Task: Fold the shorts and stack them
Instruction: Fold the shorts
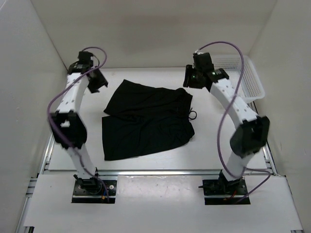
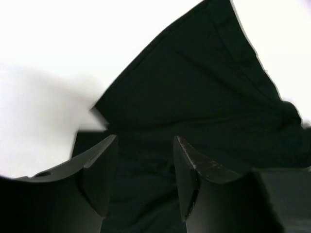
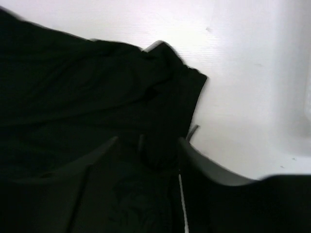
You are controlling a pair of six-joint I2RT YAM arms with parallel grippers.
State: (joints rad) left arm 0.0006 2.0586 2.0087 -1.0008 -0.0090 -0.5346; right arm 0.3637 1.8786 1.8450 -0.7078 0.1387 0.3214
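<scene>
Although the shorts (image 1: pixel 146 121) seem still unfolded on the bench (image 1: pixel 204 145), both pairs of jaws hang half-open and empty; stacking is not yet done.

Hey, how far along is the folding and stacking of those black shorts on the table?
Done: the plain black fabric shorts lie spread roughly flat on the white table, drawstring loop toward the right. In hand: nothing; the left gripper and right gripper both hang open near its far corners. Left: no finished fold shows yet, and nothing is stacked.
</scene>
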